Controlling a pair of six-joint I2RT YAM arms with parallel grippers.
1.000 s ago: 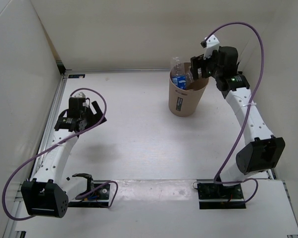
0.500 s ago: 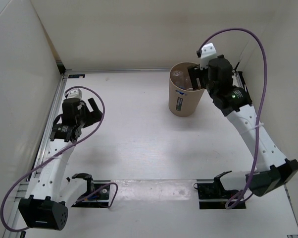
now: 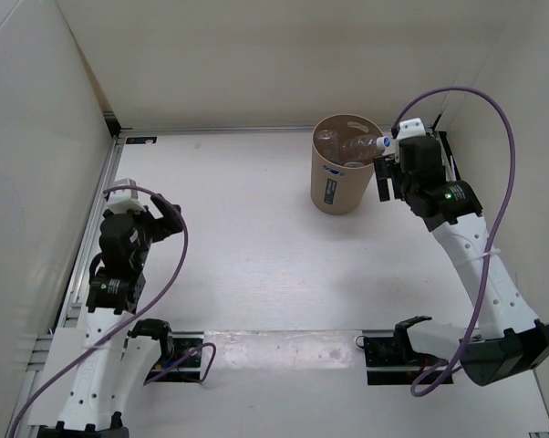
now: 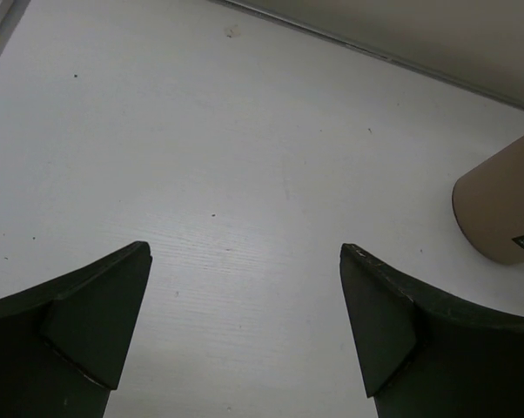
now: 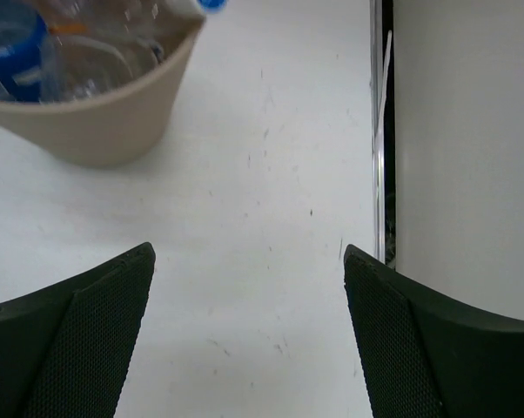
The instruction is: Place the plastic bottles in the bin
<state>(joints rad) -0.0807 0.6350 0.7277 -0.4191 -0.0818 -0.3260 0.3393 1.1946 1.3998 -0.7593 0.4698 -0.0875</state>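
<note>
The tan round bin [image 3: 344, 167] stands at the back right of the table, with a dark label on its side. Clear plastic bottles [image 3: 352, 146] lie inside it, one with a blue cap at the rim. In the right wrist view the bin [image 5: 97, 122] is at the upper left, with a blue-labelled bottle [image 5: 14, 57] inside. My right gripper [image 3: 385, 182] is open and empty, just right of the bin. My left gripper [image 3: 165, 222] is open and empty, far left of it. The orange bottle is not visible.
White walls close in the table on the left, back and right. A metal rail [image 5: 377, 131] runs along the right wall, close to my right gripper. In the left wrist view the bin [image 4: 504, 209] shows at the right edge.
My right gripper has drawn back from over the bin, down to its right side. The bottle it held now lies in the bin. My left gripper has risen and turned.
</note>
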